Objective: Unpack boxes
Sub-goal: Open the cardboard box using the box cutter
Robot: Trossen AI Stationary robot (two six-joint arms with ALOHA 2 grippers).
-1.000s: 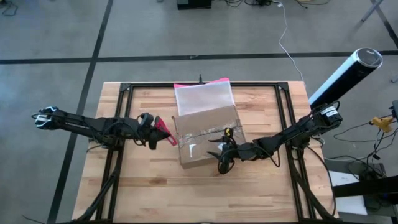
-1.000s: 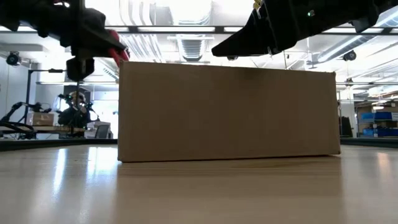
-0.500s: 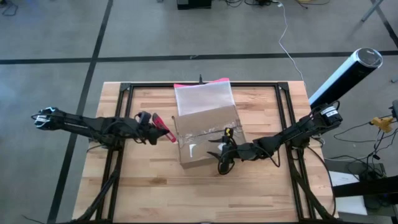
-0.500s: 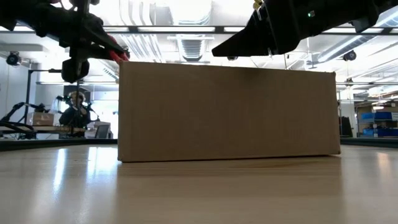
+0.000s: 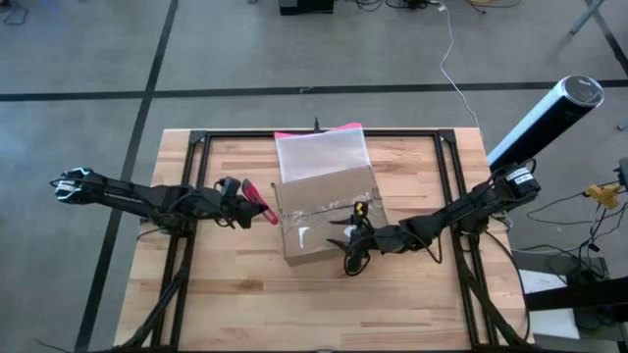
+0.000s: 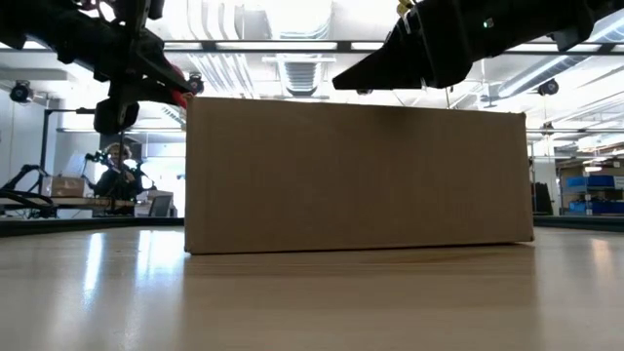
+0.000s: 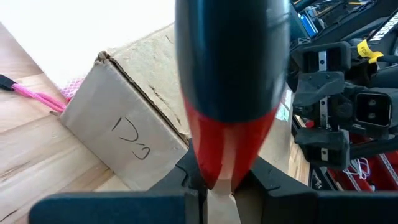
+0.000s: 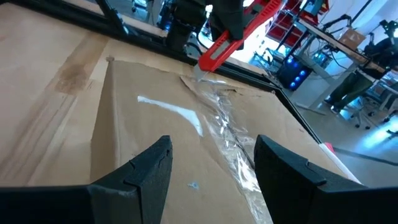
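One cardboard box (image 5: 329, 221) sits near the middle of the wooden surface (image 5: 226, 304), flaps down, clear tape (image 8: 224, 134) crinkled along the top seam, a white patch (image 8: 171, 112) beside it. Nothing is out of the box yet, and the seam looks mostly sealed, so I judge the unpacking to be at its first step: cutting the tape. The left pincer (image 5: 240, 199) hangs just off the box's left edge, clamped on a red cutter (image 5: 257, 201); seen from the right wrist, the cutter's tip meets the tape at the far end of the seam. The right pincer (image 5: 345, 243) hovers over the box's right front part, fingers (image 8: 134, 174) spread wide apart, holding nothing; whether it presses on the lid I cannot tell. Left to do, by my reckoning: run the blade along the seam, fold the flaps back, lift out whatever is inside, which is hidden. Count: one box, one cutter, two arms, and one translucent pouch with a pink edge (image 5: 320, 152) lying flat behind the box, touching or slightly tucked under its rear edge. A person (image 6: 117, 175) shows far off in the room beyond.
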